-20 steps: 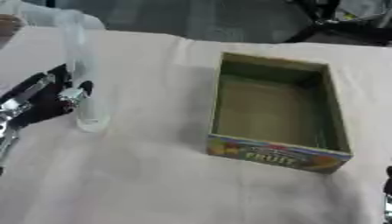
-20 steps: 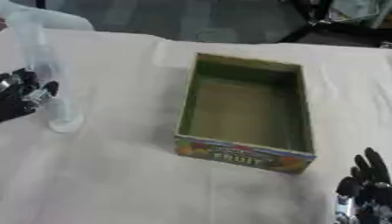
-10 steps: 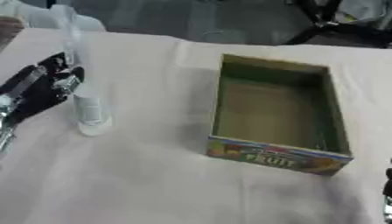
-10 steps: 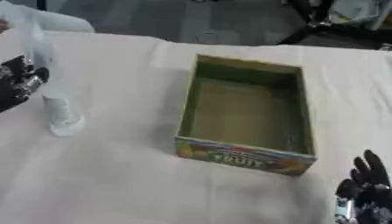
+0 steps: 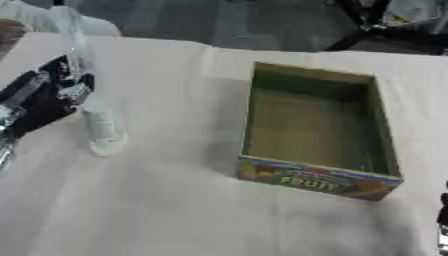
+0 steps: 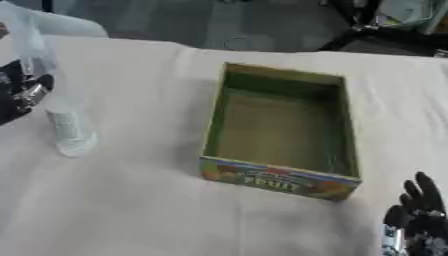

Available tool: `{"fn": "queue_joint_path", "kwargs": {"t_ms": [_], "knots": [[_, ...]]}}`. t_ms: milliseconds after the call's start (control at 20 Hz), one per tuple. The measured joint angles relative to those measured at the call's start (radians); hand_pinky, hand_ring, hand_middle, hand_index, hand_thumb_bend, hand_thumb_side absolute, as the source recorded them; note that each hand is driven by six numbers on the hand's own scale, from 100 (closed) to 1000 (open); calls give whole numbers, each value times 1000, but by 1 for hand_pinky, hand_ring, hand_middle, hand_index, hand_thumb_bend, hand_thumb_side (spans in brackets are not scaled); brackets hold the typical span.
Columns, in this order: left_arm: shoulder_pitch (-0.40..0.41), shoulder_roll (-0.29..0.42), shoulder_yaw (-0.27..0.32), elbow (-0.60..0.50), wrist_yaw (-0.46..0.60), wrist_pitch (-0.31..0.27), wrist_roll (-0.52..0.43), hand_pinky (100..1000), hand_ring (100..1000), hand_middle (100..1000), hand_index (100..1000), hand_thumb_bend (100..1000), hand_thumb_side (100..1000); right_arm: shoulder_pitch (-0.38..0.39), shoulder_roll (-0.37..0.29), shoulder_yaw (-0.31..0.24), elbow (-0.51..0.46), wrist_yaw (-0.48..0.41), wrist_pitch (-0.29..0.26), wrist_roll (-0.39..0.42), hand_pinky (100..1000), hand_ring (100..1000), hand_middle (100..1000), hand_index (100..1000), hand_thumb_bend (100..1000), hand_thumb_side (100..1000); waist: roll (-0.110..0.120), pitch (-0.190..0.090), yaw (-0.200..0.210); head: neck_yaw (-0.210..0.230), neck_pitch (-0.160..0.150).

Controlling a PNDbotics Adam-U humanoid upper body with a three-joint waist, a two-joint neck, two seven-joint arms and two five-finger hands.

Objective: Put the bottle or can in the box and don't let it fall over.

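At the far left, the left hand (image 5: pixel 48 95) is right beside the bottle (image 5: pixel 98 120). Its dark fingers reach up to the bottle's side, about halfway up. I cannot tell if they are curled round it or only touching it.

The bottle is clear and tall. It stands up on the desk (image 5: pixel 175 210), well apart from the box (image 5: pixel 315 135). The box sits in the middle with its open top up. It looks empty, and its front has bright fruit pictures.

I think the step now is to get a good hold on the bottle. It is tall and thin, so it could tip. The hand should hold it near the middle and keep it straight up. Then it should lift it over the box wall and set it flat on the box floor before letting go.

At the lower right, the right hand (image 6: pixel 418 220) rests with its fingers straight up and holds nothing.

The bottle's top is see-through and blurs into the back. Much of the left hand is cut off by the edge. The right hand is cut off too.
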Motion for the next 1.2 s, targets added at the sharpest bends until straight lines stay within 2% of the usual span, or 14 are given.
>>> {"fn": "queue_joint_path", "kwargs": {"t_ms": [450, 750, 1000, 1200], "knots": [[-16, 2, 0, -2, -12, 18, -23, 1000, 1000, 1000, 884, 100, 553, 0, -1, 0, 0, 0, 2, 2, 1000, 1000, 1000, 1000, 100, 666, 1, 0, 0, -1, 0], [-36, 9, 0, -5, -29, 31, -31, 1000, 1000, 1000, 878, 100, 500, 0, -1, 0, 0, 0, 2, 2, 1000, 1000, 1000, 1000, 100, 666, 1, 0, -1, -28, 11], [-55, 23, -1, -6, -64, 42, -26, 1000, 1000, 1000, 892, 100, 516, 0, -1, 0, 0, 0, 4, 3, 1000, 1000, 1000, 1000, 100, 670, 4, 0, -1, -46, 27], [-66, 38, -1, -12, -92, 45, -24, 1000, 1000, 1000, 890, 100, 507, 0, -1, 0, 0, 0, 4, 3, 1000, 1000, 1000, 1000, 100, 665, 9, 0, 0, -53, 28]]}}
